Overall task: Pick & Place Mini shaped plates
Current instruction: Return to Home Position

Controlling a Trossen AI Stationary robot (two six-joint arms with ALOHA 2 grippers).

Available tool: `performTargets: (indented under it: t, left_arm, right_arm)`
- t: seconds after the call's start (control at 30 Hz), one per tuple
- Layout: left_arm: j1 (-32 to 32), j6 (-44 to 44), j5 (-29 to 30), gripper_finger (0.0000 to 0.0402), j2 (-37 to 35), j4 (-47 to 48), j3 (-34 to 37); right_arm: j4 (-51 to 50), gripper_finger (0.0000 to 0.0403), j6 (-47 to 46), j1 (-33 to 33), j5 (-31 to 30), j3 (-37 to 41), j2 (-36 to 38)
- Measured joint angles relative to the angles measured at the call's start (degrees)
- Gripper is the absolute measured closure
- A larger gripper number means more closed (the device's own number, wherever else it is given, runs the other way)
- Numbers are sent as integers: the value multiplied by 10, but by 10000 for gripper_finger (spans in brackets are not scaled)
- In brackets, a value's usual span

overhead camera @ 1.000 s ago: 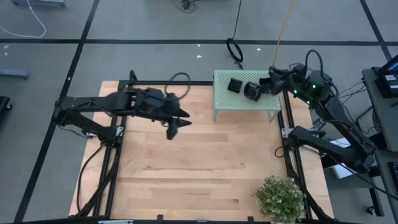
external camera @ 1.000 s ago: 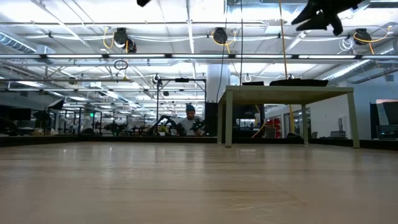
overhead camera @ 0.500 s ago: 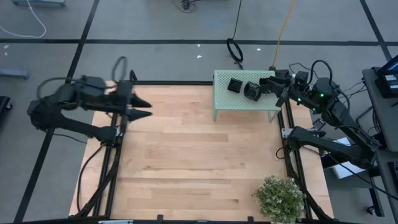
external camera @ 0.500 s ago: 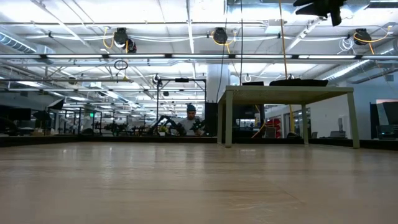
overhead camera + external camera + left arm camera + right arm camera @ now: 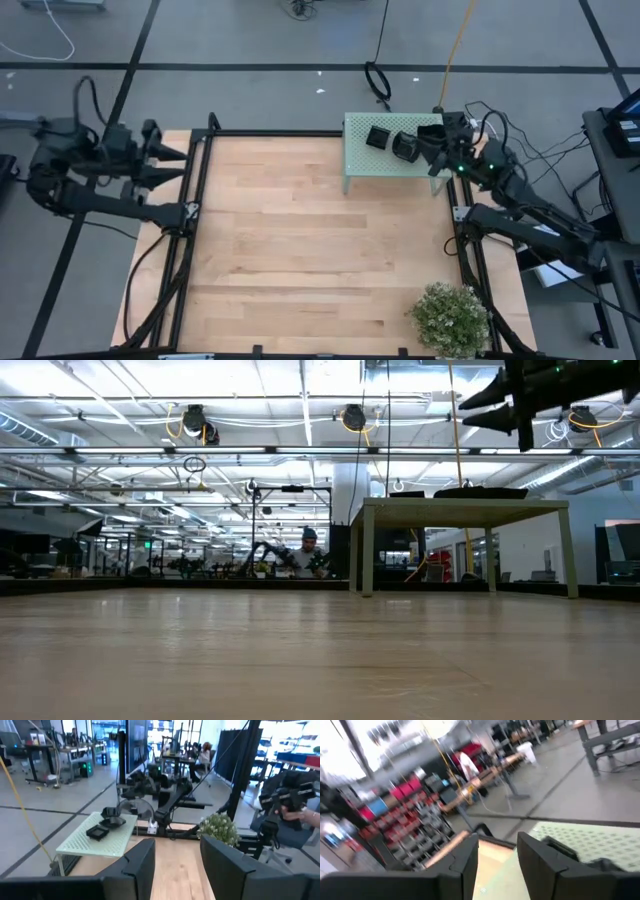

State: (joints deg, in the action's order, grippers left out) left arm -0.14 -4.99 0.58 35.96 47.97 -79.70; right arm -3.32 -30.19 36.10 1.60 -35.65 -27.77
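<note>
Your plates point(image 5: 381, 137) sit side by side on green shelf point(image 5: 362, 166) at 1 o'clock; placing looks done; left gripper point(image 5: 172, 163) at 9 o'clock, right gripper point(image 5: 428, 143) beside shelf, both fingers apart, empty; right arm not yet home.

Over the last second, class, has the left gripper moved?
Yes. In the high view the left gripper has drawn back from above the wooden table, away from the green shelf, to the table's left edge.

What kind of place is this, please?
Probably a large robotics lab or workshop: cable reels hang overhead, racks of red bins stand in the background, and workstations fill the hall.
</note>
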Motion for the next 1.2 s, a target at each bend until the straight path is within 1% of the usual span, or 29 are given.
performTargets:
  t: [0.13,0.23,0.3,0.4,0.5,0.6,0.7,0.8,0.93,1.07,1.13,1.2]
  left_arm:
    - [0,0,0,243,-44,-6,31]
    - [0,-2,-1,243,-82,-36,80]
    - [0,-6,-5,243,-106,-82,126]
    - [0,-12,-11,243,-135,-185,214]
    - [0,-28,-26,243,-151,-303,311]
    - [0,-49,-35,243,-150,-425,402]
    - [0,-83,-36,243,-146,-531,479]
    - [1,-116,-36,243,-146,-612,545]
    - [1,-155,-19,243,-146,-707,618]
    - [1,-183,-1,243,-146,-770,675]
    - [1,-181,5,243,-146,-801,696]
    - [1,-180,16,243,-146,-813,712]
  right_arm:
    - [120,280,-57,-6,1,72,19]
    - [196,280,-84,-15,2,111,27]
    - [234,280,-88,-23,2,129,30]
    - [278,280,-76,-32,2,150,31]
    - [293,280,-60,-39,2,165,31]
    - [293,280,-51,-45,0,179,31]
    - [293,280,-51,-49,0,197,31]
    - [293,280,-54,-49,-1,212,31]
    - [301,280,-64,-49,-3,231,31]
    - [324,280,-62,-49,-4,247,31]
    - [325,280,-53,-49,-4,250,31]
    - [325,280,-44,-49,-4,253,31]
